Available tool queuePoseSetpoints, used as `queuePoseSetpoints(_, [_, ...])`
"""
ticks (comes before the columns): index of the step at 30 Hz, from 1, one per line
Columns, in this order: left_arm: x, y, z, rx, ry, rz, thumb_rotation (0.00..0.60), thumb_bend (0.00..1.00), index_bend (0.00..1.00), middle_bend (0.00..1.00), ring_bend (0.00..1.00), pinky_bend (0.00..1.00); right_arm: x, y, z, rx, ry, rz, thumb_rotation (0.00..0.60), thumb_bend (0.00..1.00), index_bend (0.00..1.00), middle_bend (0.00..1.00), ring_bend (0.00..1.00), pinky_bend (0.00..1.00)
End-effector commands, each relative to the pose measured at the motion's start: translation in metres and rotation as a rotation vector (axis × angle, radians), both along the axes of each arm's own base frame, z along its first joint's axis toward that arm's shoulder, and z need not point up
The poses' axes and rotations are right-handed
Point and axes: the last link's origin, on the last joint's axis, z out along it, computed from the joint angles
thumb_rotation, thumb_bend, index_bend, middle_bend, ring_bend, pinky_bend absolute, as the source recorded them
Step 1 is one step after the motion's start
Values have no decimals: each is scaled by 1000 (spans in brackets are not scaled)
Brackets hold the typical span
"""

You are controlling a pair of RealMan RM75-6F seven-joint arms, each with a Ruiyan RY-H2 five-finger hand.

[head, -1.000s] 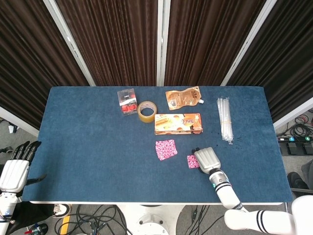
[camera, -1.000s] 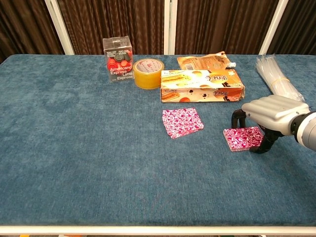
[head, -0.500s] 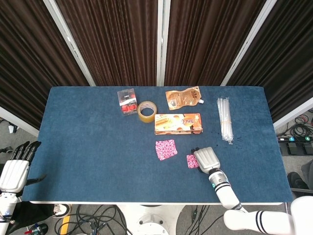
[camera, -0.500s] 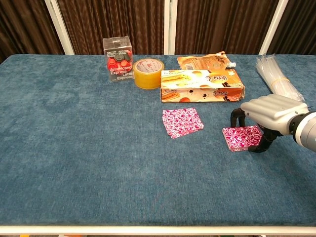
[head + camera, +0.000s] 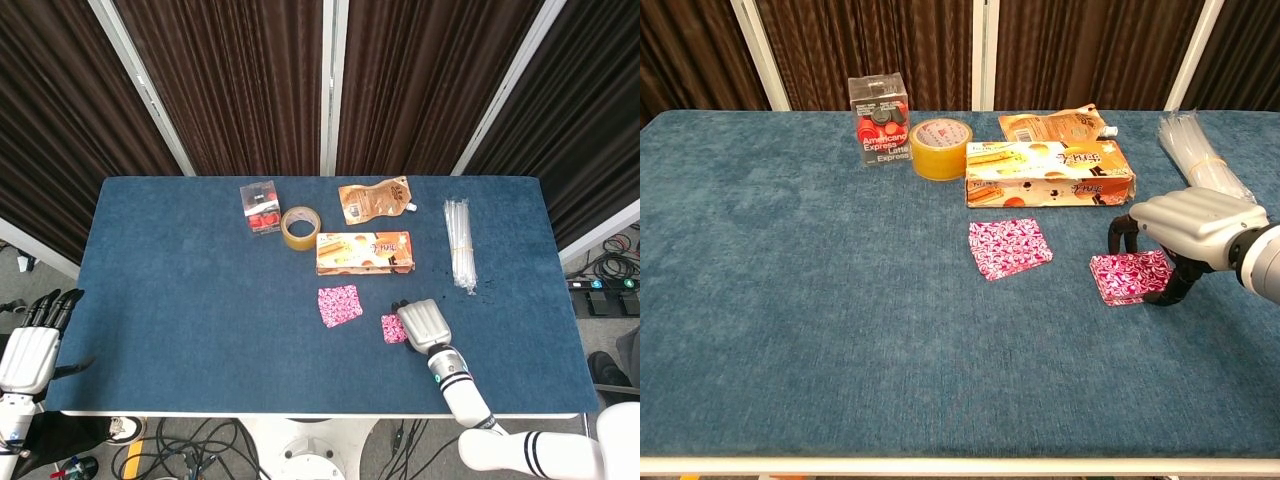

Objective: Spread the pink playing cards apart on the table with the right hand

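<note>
A small stack of pink playing cards [image 5: 1125,277] lies right of the table's middle, showing in the head view as the pink stack [image 5: 393,329]. My right hand [image 5: 1195,225] arches over its right side and grips it, a dark finger at the stack's far edge and the thumb at its near right corner. From above, the right hand [image 5: 424,323] covers part of the stack. A second, loosely fanned pile of pink cards [image 5: 1009,247] lies flat to the left, apart from the hand. My left hand [image 5: 35,345] hangs off the table's left edge, fingers straight, holding nothing.
An orange snack box [image 5: 1048,173] lies just behind the cards. Behind it are a tape roll [image 5: 940,148], a clear box with red pieces [image 5: 880,133] and an orange pouch [image 5: 373,200]. A bundle of clear straws [image 5: 1195,155] lies at the far right.
My right hand and the stack in it have barely moved. The fanned pile and the left hand have not moved.
</note>
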Motion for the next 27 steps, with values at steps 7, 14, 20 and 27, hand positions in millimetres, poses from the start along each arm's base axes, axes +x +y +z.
queuePoseSetpoints(7, [-1,0,0,0,-1,2,600,0,55,71,0,105,2,-1,3,-16,-25,4,600,198,403,394,663,762])
queuePoseSetpoints(14, [0,1,1,4,0,2,600,0,56,71,0,105,15,1,6,-11,-73,31,600,200,418,405,663,762])
queuePoseSetpoints(20, [0,1,1,4,-1,3,600,0,55,71,0,105,31,13,3,25,-96,82,600,201,419,407,663,762])
queuePoseSetpoints(27, [0,1,2,12,-4,1,600,0,56,71,0,105,51,24,-13,86,-115,124,600,201,427,412,663,762])
